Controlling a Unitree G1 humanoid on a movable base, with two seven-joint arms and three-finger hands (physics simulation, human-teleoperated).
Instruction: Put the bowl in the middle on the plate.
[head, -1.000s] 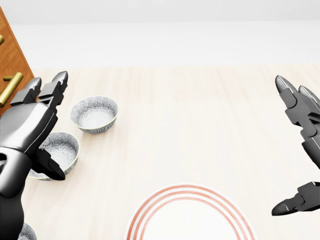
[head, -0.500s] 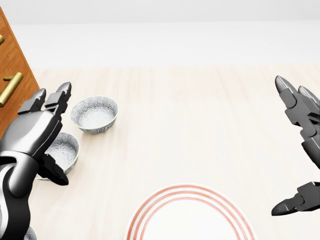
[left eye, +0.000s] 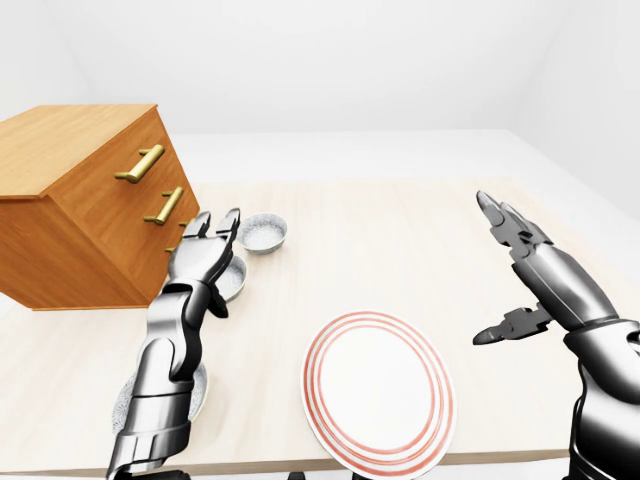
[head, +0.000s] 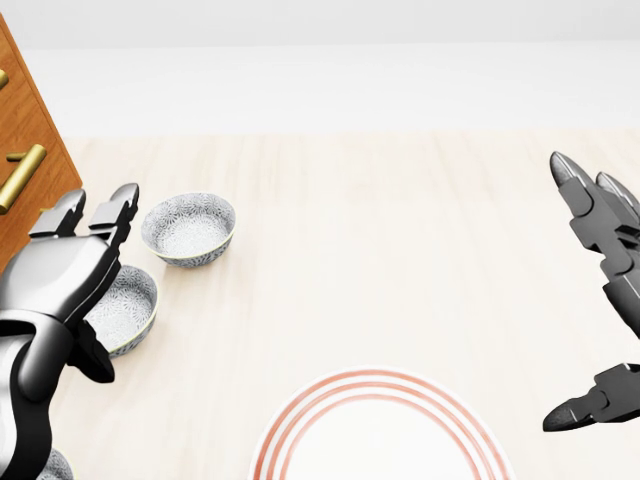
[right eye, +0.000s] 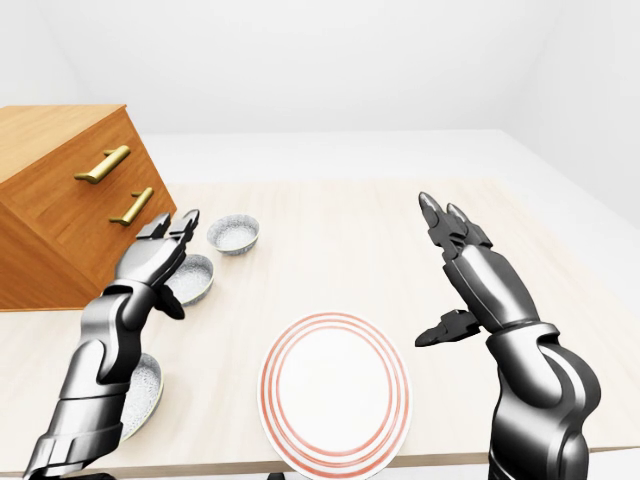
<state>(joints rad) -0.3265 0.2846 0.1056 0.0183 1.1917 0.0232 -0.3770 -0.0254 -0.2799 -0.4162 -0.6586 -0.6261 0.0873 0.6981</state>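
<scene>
Three patterned grey bowls lie in a line at the left of the table. The middle bowl sits between the far bowl and the near bowl, which my left forearm partly hides. My left hand hovers open over the middle bowl's left side, fingers spread and thumb hanging below, holding nothing. The white plate with red rings lies at the table's near edge in the centre. My right hand is open and empty in the air, right of the plate.
A wooden drawer cabinet with brass handles stands on the table close to the left of the bowls. The pale wooden table stretches beyond the plate, with its near edge just below the plate.
My left hand has slid down and to the left in the head view, settling lower over the middle bowl. The right hand and the bowls have not moved.
</scene>
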